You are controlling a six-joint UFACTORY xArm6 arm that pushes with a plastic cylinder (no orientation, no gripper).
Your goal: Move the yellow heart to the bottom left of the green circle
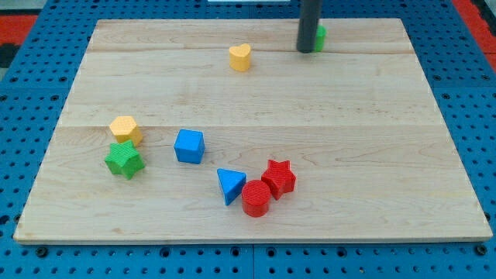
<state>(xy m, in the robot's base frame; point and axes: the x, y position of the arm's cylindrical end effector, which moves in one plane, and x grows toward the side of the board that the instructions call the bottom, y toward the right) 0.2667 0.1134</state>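
Note:
The yellow heart (240, 56) lies near the view's top, left of centre. The green circle (319, 36) is at the view's top, mostly hidden behind my dark rod; only its right edge shows. My tip (305, 49) rests on the board just left of the green circle, touching or nearly touching it, and well to the right of the yellow heart.
A yellow hexagon (125, 129) and a green star (124, 159) sit together at the view's left. A blue cube (189, 146) is right of them. A blue triangle (229, 185), a red cylinder (256, 198) and a red star (279, 178) cluster at the bottom centre.

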